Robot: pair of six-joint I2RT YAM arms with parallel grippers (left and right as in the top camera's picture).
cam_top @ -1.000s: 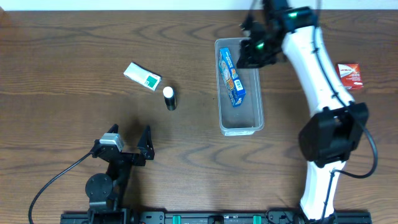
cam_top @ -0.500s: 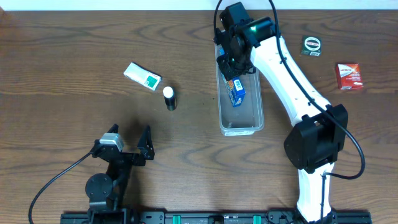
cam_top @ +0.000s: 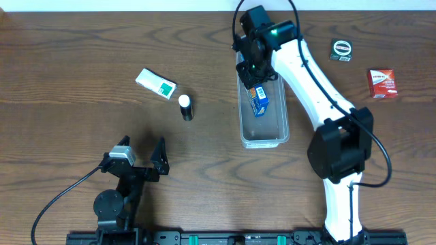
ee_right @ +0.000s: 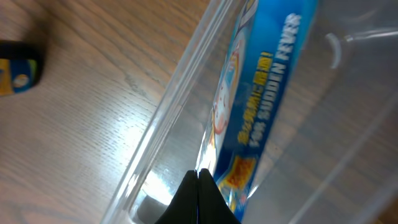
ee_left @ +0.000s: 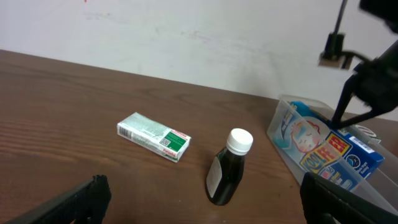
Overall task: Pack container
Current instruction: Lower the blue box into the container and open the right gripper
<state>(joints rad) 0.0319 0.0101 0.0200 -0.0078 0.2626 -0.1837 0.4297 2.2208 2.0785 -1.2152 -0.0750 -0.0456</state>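
The container (cam_top: pixel 272 129) is a clear, long bin at the centre right of the table, also seen in the left wrist view (ee_left: pixel 283 146). A blue box (cam_top: pixel 257 100) lies inside it along its left wall. My right gripper (cam_top: pixel 249 71) hangs over the bin's far end. It is shut with nothing in it, its tips (ee_right: pixel 199 177) high, near the blue box's top edge. My left gripper (cam_top: pixel 139 158) stands open near the front left, apart from everything.
A white and green box (cam_top: pixel 156 83) (ee_left: pixel 153 137) and a black bottle with a white cap (cam_top: pixel 185 107) (ee_left: pixel 229 168) lie left of the bin. At the far right are a small dark square box with a round label (cam_top: pixel 342 49) and a red box (cam_top: pixel 382 83).
The right arm swung left from the bin's right side to above its far left end, then barely shifted. The left arm has not moved.
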